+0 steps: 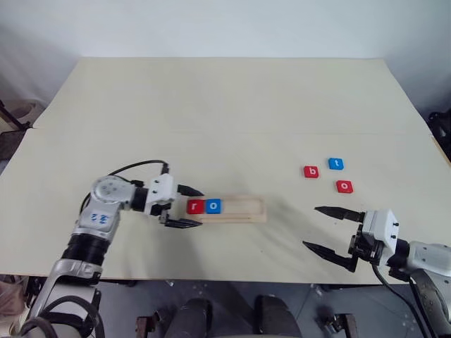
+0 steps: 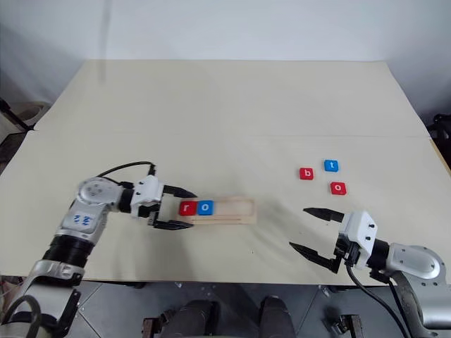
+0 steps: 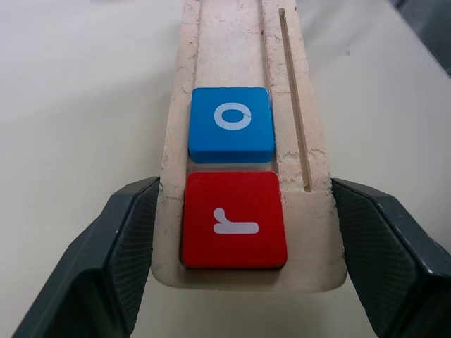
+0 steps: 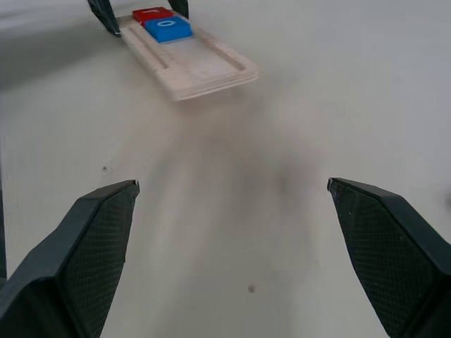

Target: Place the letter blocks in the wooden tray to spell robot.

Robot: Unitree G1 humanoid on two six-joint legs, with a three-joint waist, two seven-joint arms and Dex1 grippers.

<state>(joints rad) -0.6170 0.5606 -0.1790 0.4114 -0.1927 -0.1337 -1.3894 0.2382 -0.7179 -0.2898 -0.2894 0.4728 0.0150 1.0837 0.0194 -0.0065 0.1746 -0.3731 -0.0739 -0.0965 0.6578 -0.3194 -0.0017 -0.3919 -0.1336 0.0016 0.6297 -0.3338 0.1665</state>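
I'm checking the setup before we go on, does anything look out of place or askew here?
Nothing stands out. The red r and blue o lie flat and square in the wooden tray. The red b, blue t and red o lie flat on the table, apart.

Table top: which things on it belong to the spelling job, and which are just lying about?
Job:
- wooden tray
- red r and blue o, in the tray
- red b, blue t, red o, loose on the table
- left gripper, straddling the tray's end
- right gripper, open

Lying about:
- nothing
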